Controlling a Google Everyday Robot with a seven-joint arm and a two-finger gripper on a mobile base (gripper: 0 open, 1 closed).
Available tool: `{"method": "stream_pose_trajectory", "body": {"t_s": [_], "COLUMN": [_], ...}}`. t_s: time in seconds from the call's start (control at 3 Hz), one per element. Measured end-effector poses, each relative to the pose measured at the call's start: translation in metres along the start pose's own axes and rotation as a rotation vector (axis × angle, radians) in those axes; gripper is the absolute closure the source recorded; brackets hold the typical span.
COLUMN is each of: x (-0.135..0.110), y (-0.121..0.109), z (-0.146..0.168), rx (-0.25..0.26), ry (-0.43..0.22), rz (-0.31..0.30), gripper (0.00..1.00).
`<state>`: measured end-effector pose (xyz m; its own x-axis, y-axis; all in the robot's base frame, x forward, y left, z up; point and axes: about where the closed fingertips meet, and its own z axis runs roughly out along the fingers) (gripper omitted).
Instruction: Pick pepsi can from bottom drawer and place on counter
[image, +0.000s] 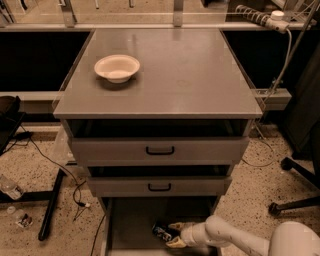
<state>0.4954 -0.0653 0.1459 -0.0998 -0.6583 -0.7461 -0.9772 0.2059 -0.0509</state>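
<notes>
The pepsi can (160, 231), dark blue, lies on the floor of the pulled-out bottom drawer (132, 225), near its middle. My gripper (171, 235) reaches in from the lower right on a white arm; its two tan fingers stand apart, one above and one below the can's right end, close to it or touching it. The counter (190, 75) is the wide grey cabinet top above, with a white bowl (117, 68) on its left rear part.
Two grey-fronted drawers with black handles (160, 150) stand slightly open above the bottom drawer. Cables and a black stand leg (52, 205) lie on the speckled floor at left. A chair base (295, 200) is at right. A power strip (257, 15) hangs at the back right.
</notes>
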Motion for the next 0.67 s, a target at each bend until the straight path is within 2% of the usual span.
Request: {"method": "stream_pose_trajectory", "body": {"t_s": [0.33,0.67], "x": [0.000,0.012], "y": [0.000,0.008], "z": [0.000,0.020], "rx": [0.000,-0.007], "ry": [0.000,0.026], "rz": [0.001,0.028], "gripper": [0.00,0.00]}}
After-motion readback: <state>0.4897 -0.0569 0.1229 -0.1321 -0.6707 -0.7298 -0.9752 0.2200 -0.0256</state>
